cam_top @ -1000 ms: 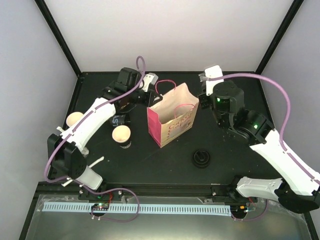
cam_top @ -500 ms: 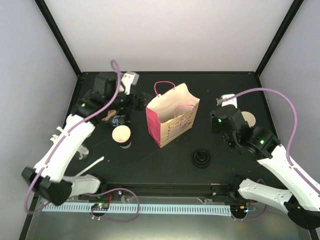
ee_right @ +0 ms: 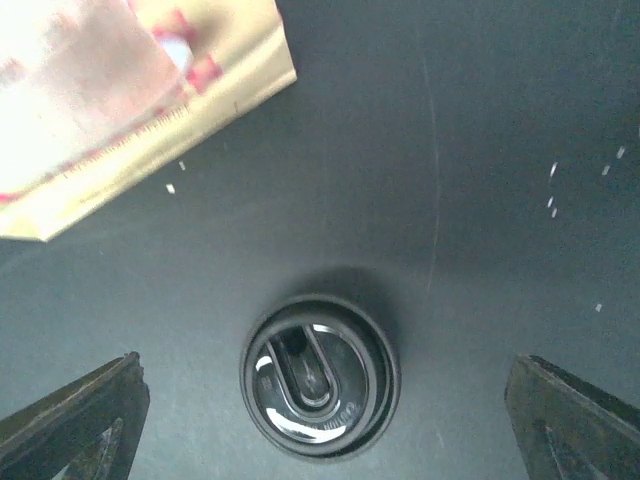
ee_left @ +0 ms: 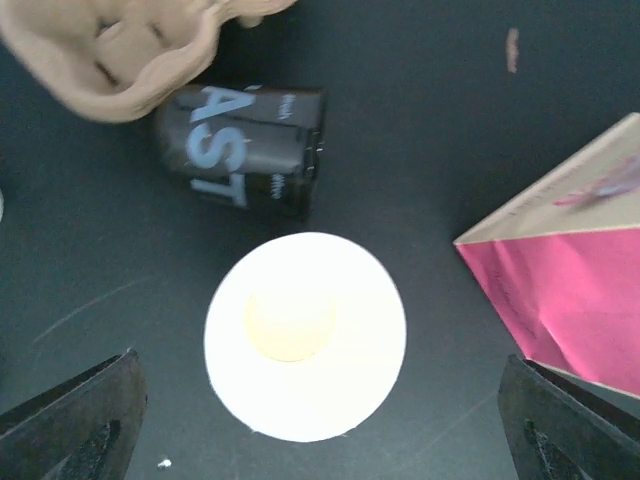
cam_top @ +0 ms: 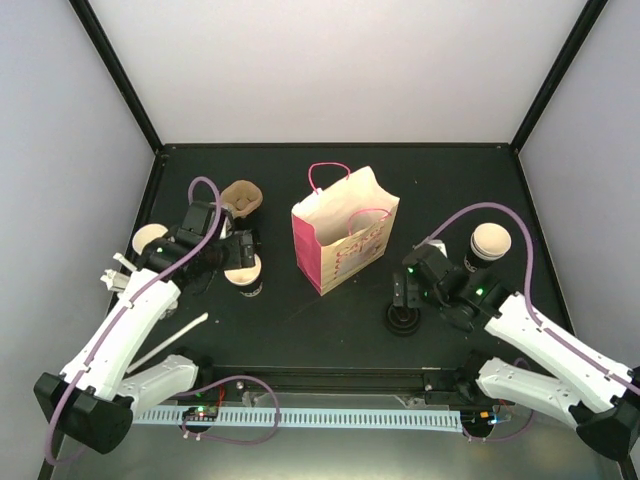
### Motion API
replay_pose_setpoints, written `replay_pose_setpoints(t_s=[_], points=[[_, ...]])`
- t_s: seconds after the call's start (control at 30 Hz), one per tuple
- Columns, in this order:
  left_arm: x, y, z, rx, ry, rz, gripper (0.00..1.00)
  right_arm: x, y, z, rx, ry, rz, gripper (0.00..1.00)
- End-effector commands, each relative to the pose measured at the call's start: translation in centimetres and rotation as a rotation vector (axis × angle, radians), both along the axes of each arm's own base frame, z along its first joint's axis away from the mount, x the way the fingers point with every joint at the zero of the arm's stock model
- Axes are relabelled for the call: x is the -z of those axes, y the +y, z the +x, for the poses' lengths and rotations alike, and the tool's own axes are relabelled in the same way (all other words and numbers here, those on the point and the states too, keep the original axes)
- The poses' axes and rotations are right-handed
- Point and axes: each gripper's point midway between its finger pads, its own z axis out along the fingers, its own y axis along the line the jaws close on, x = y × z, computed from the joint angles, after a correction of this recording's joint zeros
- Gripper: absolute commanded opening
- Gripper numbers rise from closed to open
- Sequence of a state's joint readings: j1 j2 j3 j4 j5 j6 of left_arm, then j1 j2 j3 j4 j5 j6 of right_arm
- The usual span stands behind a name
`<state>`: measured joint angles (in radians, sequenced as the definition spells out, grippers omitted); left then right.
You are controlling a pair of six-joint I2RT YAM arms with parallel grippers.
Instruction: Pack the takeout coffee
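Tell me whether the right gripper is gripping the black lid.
No, the right gripper stands open, fingers clear of the black lid.

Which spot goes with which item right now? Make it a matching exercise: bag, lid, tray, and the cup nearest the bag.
Things:
1. paper bag
2. black lid
3. pulp tray
4. cup nearest the bag

Places:
A. below the open right gripper
B. below the open left gripper
C. standing in the middle
D. at the back left, beyond the left gripper

Pairs: 1-C, 2-A, 3-D, 4-B
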<state>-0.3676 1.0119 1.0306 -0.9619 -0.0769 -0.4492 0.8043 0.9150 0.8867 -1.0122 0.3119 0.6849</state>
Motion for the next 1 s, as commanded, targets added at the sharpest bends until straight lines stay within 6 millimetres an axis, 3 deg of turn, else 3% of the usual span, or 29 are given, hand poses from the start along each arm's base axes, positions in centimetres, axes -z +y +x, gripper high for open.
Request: replay_pose_setpoints(t_s=[0.0, 0.13, 0.4, 0.63, 0.87, 0.97], points=[[0.9, 2.7, -1.0, -0.175, 0.026, 0.012, 0.97, 2.1, 0.8, -0.9, 0.020, 0.071, 0.074, 1.00], [2.8, 3.8, -1.6, -0.265, 0.041, -0.013, 0.84, 2.8, 0.7, -0.7, 0.032, 0.076, 0.053, 1.00], [6.1, 3.5, -1.5, -0.301, 0.111, -0.069, 0.67, 3.2, 0.9, -0.5, 0.015, 0.081, 0.033, 1.00], [7.8, 3.2, -1.2, -0.320, 0.140, -0.100, 0.55, 4.5, 0.7, -0.9, 0.036, 0.126, -0.013, 1.00], [8.7, 2.4, -0.6, -0.305, 0.186, -0.123, 0.45, 3.5, 1.7, -0.9, -0.025, 0.106, -0.001, 0.98], [9.0, 2.0, -0.3, -0.291, 0.197, -0.134, 0.28, 3.0, 2.1, -1.0, -0.059, 0.093, 0.018, 0.98]])
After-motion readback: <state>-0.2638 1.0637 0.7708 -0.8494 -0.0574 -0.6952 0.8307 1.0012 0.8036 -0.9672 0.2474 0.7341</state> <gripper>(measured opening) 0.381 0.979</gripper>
